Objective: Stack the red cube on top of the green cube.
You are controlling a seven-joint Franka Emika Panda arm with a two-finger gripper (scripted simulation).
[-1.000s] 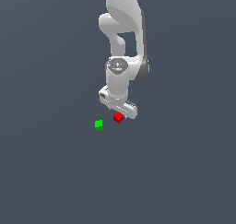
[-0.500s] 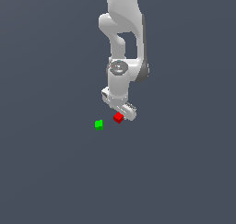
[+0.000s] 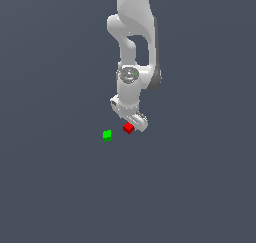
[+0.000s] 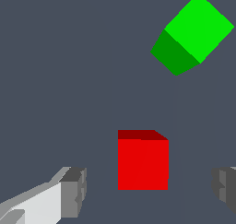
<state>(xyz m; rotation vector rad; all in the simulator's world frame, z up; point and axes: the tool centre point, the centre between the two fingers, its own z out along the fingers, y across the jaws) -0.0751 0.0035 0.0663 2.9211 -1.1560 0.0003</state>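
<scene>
Here, white arm (image 3: pixel 134 42) dropping near-vertically from the upper edge of the exterior view, elbow bulge high, round wrist joint lower, end effector (image 3: pixel 131 126) at the bottom, low over the grey bench (image 3: pixel 60 187). End effector body set slantwise, running down toward the exterior view's right. Red cube (image 3: pixel 128 128) right at the tips, partly overlapped by the white housing. Green cube (image 3: pixel 107 135) alone on the bench, near the red one on the exterior view's left, apart from it and clear of the arm.

From the wrist view, more on offer: red cube (image 4: pixel 142 160) between the two grey fingertips (image 4: pixel 73 192), a gap of bare bench visible on each side, so jaws spread wide and gripping nothing, pads short of both faces. Second pad plainly in view at the frame edge. Green cube (image 4: pixel 191 33) also visible, turned at an angle to the red cube's faces, well clear of the fingers. None of that gap legible from the exterior view, where the housing hides the fingers. Whether the red cube sits flat on the bench not certain from either view, though no lift apparent.

Against half a second back: both cubes in the same spots, arm outline nearly alike, end effector a touch lower around the red cube.
</scene>
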